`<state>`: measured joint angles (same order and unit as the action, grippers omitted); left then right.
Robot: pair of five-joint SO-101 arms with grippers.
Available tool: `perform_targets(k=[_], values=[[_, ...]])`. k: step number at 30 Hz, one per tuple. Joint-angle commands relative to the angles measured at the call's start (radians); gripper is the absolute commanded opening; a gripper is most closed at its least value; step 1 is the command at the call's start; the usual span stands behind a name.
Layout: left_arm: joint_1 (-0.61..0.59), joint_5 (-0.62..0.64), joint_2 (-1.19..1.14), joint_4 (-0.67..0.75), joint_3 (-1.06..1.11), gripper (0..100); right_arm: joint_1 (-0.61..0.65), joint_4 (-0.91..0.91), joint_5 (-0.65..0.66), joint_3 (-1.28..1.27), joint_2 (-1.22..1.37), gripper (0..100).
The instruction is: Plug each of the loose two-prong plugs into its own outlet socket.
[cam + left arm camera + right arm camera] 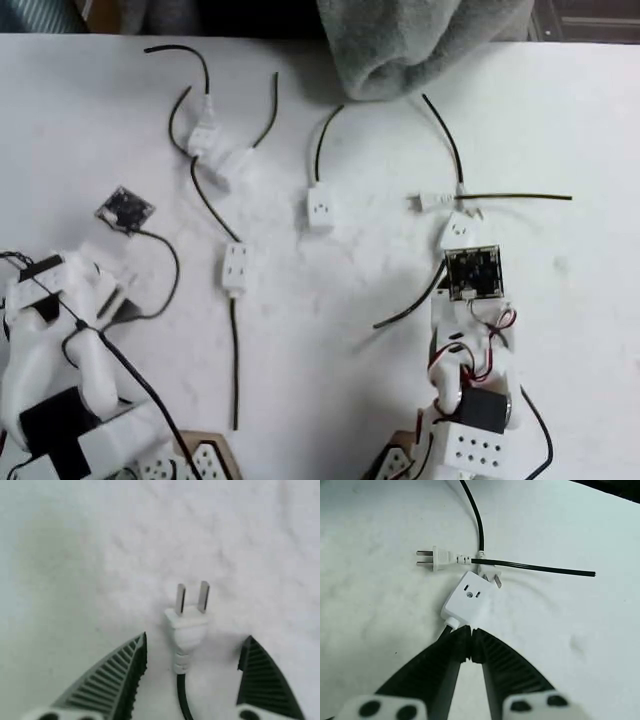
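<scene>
A white two-prong plug (187, 625) on a black cord lies flat on the white table, prongs pointing away from the wrist. My left gripper (195, 639) is open, one finger on each side of the plug body, not touching it. My right gripper (469, 641) is shut, tips together just behind a white outlet socket (469, 597) where its cord comes out; I cannot tell whether they pinch the cord. Beyond that socket lies another white plug (440, 559), and a second plug's prongs (492, 577) poke out beside the socket. In the high view this socket (458, 230) and plug (425, 203) sit ahead of the right arm.
More white sockets on black cords lie mid-table (320, 208) (235, 265), and a tangled pair sits at the back left (205, 135). A grey cloth (420, 40) hangs over the far edge. The left arm (60, 340) fills the near left corner.
</scene>
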<state>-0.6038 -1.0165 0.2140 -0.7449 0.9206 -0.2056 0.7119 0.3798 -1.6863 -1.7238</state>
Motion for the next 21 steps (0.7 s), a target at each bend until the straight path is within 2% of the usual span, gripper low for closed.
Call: perform_targets(k=[1,4,7,19,21], values=[[0.013,-0.011,0.007,-0.009,-0.003,20,0.012,-0.022,0.009,-0.009,-0.004,2.1],[0.038,-0.011,0.005,-0.011,-0.002,11,0.012,-0.022,0.009,-0.009,-0.004,2.1],[0.079,-0.011,0.004,-0.023,0.005,7,0.012,-0.022,0.009,-0.009,-0.004,2.1],[0.091,-0.012,0.008,-0.084,-0.002,2,0.012,-0.022,0.009,-0.009,-0.004,2.1],[0.091,-0.018,0.010,-0.130,-0.006,3,0.012,-0.022,0.009,-0.009,-0.004,2.1]])
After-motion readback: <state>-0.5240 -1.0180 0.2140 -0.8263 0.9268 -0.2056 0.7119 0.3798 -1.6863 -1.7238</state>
